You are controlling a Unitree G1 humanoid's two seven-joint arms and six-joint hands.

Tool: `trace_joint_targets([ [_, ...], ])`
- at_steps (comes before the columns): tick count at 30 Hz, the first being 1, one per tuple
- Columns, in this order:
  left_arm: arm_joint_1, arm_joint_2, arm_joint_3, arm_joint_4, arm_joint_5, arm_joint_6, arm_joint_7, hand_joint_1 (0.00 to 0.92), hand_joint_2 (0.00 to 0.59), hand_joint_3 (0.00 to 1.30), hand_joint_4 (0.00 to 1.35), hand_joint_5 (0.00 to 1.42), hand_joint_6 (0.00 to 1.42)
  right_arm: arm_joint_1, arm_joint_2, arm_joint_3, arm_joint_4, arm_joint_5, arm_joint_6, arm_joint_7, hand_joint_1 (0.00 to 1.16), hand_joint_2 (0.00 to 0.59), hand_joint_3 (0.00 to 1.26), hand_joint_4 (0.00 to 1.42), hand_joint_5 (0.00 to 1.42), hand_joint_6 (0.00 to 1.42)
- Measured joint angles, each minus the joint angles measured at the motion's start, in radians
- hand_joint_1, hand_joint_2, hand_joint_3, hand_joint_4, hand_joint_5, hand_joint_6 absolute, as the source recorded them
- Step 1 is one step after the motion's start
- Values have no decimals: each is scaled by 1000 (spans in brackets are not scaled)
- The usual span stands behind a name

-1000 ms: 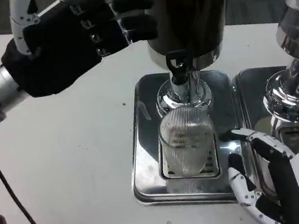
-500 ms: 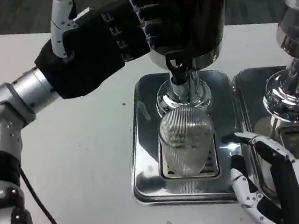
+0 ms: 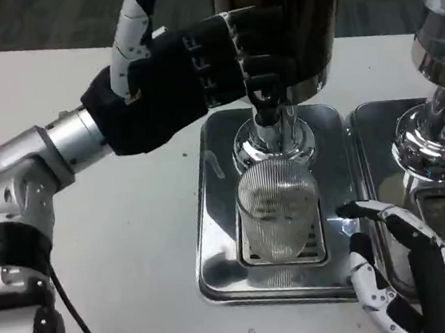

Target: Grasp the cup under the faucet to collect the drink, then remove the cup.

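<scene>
Over the last second the left hand (image 3: 188, 78) has shifted slightly from beside the drink dispenser (image 3: 282, 23) further toward it; we now see its fingers (image 3: 261, 49) curled at the front of the dispenser body, right by the black tap lever (image 3: 261, 98); whether they press the lever or merely touch it we cannot tell, and the fingers hide whatever they close on, so the left hand's state stays undetermined.

The ribbed clear cup (image 3: 278, 208) has not moved; it stands upright on the drip grille (image 3: 316, 244) of the steel tray (image 3: 212, 216), directly below the chrome faucet (image 3: 272, 141); we see no liquid stream and cannot judge a fill level.

The right hand (image 3: 400, 275) has crept slightly away from the cup; it sits at the tray's near-right corner, fingers spread, released, holding nothing, just beside the cup but apart from it.

A second chrome dispenser (image 3: 433, 110) stands toward the desk's right edge, untouched.

Our reading: the left hand is about to work the lever; the cup is placed but not yet grasped; collection has not visibly begun; removal is still ahead.
</scene>
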Motion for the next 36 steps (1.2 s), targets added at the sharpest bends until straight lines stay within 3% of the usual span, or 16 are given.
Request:
trace_joint_targets([
  [6,-6,-23,-15,23,34,-42,9,0,27,244,162,225,122,5,1,1,1,2,0,-3,415,540,460,336,303,265],
  [21,-23,-62,-34,57,88,-168,33,0,19,242,161,209,86,22,7,2,3,16,0,-8,412,540,465,337,305,266],
  [36,-26,-62,-92,75,192,-431,109,0,13,231,130,181,0,41,9,-1,3,24,0,-9,410,540,468,344,314,266],
])
